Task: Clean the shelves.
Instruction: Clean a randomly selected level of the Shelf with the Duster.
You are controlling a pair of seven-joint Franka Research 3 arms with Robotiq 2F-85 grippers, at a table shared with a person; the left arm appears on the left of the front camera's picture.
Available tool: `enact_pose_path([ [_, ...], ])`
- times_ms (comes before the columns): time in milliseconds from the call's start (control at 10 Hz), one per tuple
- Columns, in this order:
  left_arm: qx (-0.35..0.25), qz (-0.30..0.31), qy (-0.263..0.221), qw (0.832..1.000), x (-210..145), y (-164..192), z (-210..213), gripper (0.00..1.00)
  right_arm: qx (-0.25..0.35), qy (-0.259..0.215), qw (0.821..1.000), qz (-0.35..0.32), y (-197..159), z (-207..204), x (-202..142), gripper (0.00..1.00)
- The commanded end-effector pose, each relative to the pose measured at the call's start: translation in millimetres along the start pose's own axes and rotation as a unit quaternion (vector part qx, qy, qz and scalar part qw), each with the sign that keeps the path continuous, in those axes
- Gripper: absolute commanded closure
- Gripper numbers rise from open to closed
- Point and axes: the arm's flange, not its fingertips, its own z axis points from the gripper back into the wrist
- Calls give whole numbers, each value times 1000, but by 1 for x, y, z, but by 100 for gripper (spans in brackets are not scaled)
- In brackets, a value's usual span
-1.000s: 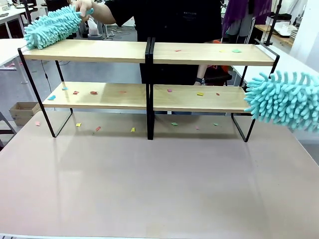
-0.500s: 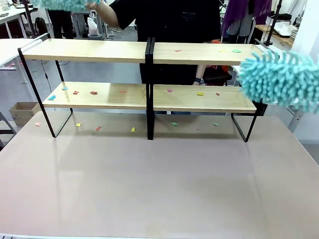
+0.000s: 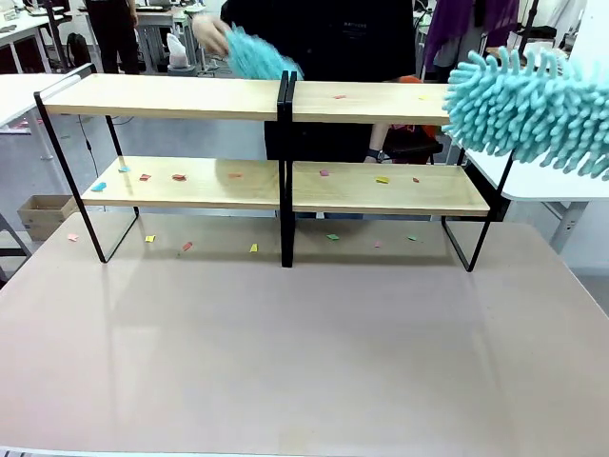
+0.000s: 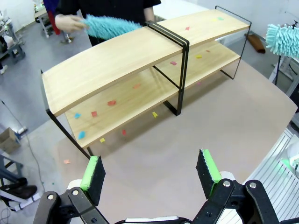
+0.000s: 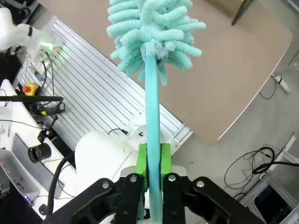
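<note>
My left end effector (image 4: 150,170) hangs open over the surface (image 3: 304,352), in front of the shelves (image 3: 190,96). My right end effector (image 5: 154,161) clamps a teal duster (image 3: 528,109) by its handle, head at the shelves' right end. Behind the shelves, a person's hand (image 3: 211,33) holds a second duster (image 3: 257,57) at the top board.

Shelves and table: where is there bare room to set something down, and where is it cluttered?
The tabletop in front of the shelves is bare. The top left board is free up to the person's duster at the joint. Paper scraps dot both lower boards and the table beneath.
</note>
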Motion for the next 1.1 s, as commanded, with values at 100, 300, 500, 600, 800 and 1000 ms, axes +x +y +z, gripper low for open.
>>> enact_pose_path([
  [100,0,-1,0,1000,0,1,0,0,-1,7,1000,1,1,1,-4,87],
  [300,0,-1,0,1000,0,1,0,0,-1,7,1000,1,1,1,-4,87],
  [500,0,-1,0,1000,0,1,0,0,1,7,1000,-4,1,-3,8,87],
  [600,0,-1,0,1000,0,1,0,0,-7,-16,1000,4,8,-1,23,87],
  [800,0,-1,0,1000,0,1,0,0,-38,-59,997,-22,30,5,64,87],
  [1000,0,-1,0,1000,0,1,0,0,-65,-75,994,-39,60,5,130,87],
])
